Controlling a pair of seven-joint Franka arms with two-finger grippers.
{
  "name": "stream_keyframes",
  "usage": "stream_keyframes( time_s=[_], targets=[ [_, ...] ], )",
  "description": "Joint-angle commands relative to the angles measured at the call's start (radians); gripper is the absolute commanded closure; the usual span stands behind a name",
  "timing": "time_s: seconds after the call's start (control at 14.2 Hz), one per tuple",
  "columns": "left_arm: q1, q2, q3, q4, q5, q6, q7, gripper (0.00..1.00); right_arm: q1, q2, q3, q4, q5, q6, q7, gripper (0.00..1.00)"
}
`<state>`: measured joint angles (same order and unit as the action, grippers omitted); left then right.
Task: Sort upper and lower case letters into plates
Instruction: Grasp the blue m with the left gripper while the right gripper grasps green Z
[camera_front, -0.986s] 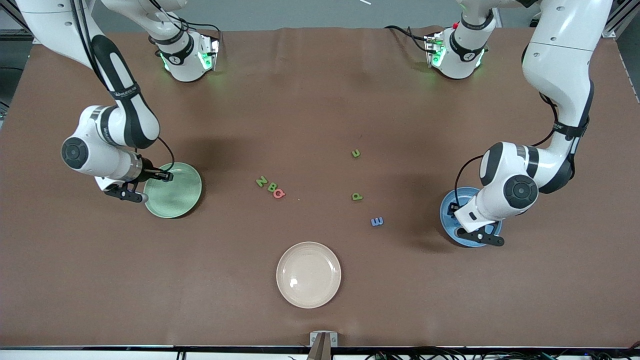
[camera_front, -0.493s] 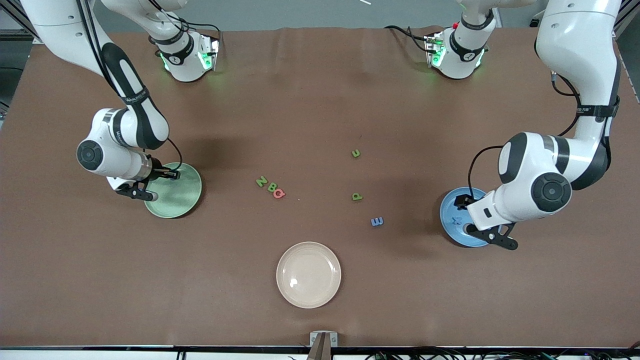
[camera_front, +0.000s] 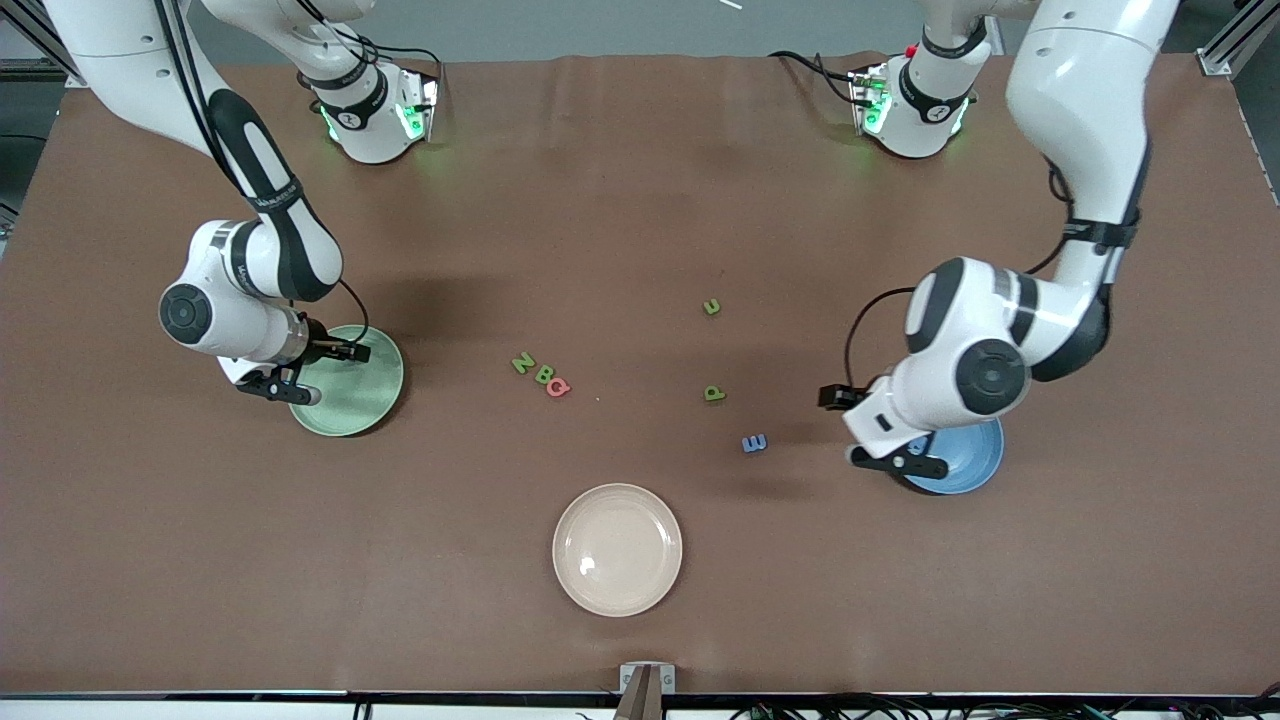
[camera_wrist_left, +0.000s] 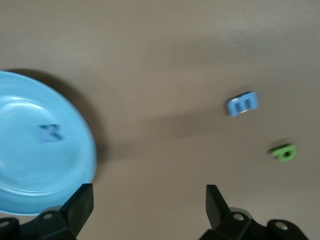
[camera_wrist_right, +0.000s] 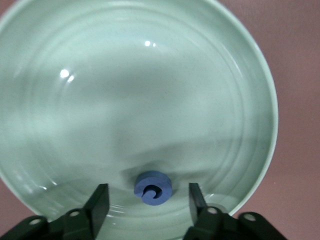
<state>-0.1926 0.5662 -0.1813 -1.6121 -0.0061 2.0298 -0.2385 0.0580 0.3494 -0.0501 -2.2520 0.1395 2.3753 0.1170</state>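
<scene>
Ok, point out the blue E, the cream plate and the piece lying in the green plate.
blue E (camera_front: 754, 443): front view, middle of the letter.
cream plate (camera_front: 617, 494): front view, bare rim.
blue piece (camera_wrist_right: 153, 187): right wrist view, its rounded middle, in the green plate (camera_wrist_right: 150, 75).

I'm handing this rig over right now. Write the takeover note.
Left gripper: open, empty, over bare table beside the blue plate.
Right gripper: open over the green plate, a blue letter lying between its fingers.
Done: one dark blue letter in the blue plate, one in the green.
Left: six letters on the table: Z, B, Q, u, P, E.
</scene>
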Motion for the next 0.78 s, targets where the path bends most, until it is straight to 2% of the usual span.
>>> stream_keyframes(
  time_s=[0.0, 0.14, 0.28, 0.49, 0.7],
  targets=[
    [-0.077, 0.07, 0.006, 0.054, -0.014, 0.058, -0.215, 0.05, 0.034, -0.02, -0.001, 0.092, 0.025, -0.114, 0.001, 0.01],
    [-0.123, 0.106, 0.008, 0.055, -0.006, 0.119, -0.353, 0.1, 0.049, -0.02, -0.001, 0.143, 0.08, -0.163, 0.032, 0.0],
    [-0.139, 0.132, 0.011, 0.058, -0.003, 0.183, -0.439, 0.14, 0.113, -0.018, -0.002, 0.149, 0.139, -0.15, 0.096, 0.0],
    [-0.166, 0.162, 0.019, 0.06, -0.002, 0.263, -0.466, 0.26, 0.235, -0.003, -0.004, 0.149, 0.146, -0.046, 0.293, 0.0],
    [-0.197, 0.182, 0.046, 0.072, -0.002, 0.3, -0.492, 0.37, 0.353, 0.069, -0.005, 0.149, 0.144, 0.086, 0.513, 0.0]
  ],
)
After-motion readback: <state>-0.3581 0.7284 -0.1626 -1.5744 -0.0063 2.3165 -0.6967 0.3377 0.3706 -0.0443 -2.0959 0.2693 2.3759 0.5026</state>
